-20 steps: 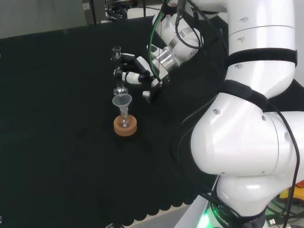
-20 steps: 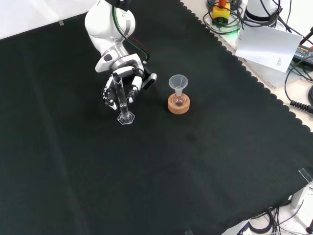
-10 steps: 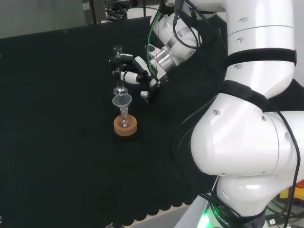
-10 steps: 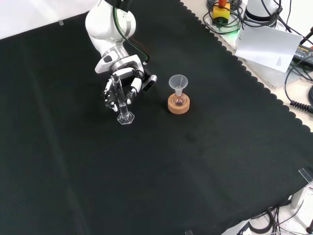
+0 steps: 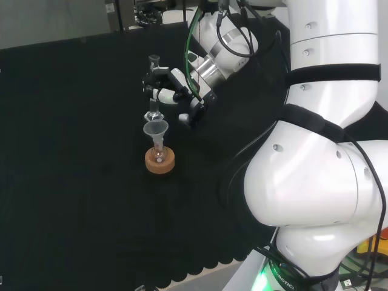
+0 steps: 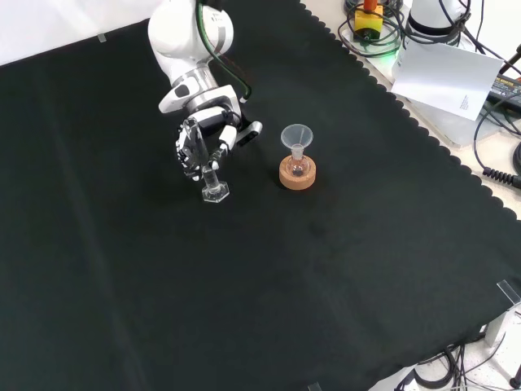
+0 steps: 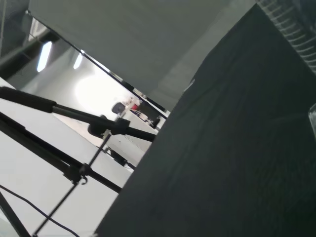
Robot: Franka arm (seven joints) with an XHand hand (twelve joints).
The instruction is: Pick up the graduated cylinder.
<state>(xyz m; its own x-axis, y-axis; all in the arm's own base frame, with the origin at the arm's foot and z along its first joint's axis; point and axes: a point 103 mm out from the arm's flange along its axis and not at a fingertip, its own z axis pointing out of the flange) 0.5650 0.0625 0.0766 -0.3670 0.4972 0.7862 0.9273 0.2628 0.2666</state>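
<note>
The hand (image 6: 198,142) had its fingers curled round the graduated cylinder (image 6: 210,173), gripping the clear tube along its upper part; in the front view the cylinder's hexagonal foot (image 6: 216,194) showed below the fingers, tilted and seemingly just off the black cloth (image 6: 326,269), though contact could not be told for certain; in the head view the hand (image 5: 167,86) held the cylinder (image 5: 154,91) roughly upright, its top rim standing above the fingers. Just to the right of the hand in the front view, apart from it, stood a small flask with a clear funnel (image 6: 296,137) in its neck, seated on a cork ring (image 6: 297,173); in the head view that funnel (image 5: 156,129) stood in front of the cylinder's foot, so the gap there could not be judged. The cloth lay bare and wide on the near side and to the left in the front view; its scalloped edge (image 6: 423,130) ran down the right, well away from the hand, with cables and a sheet of paper (image 6: 446,77) beyond it.
</note>
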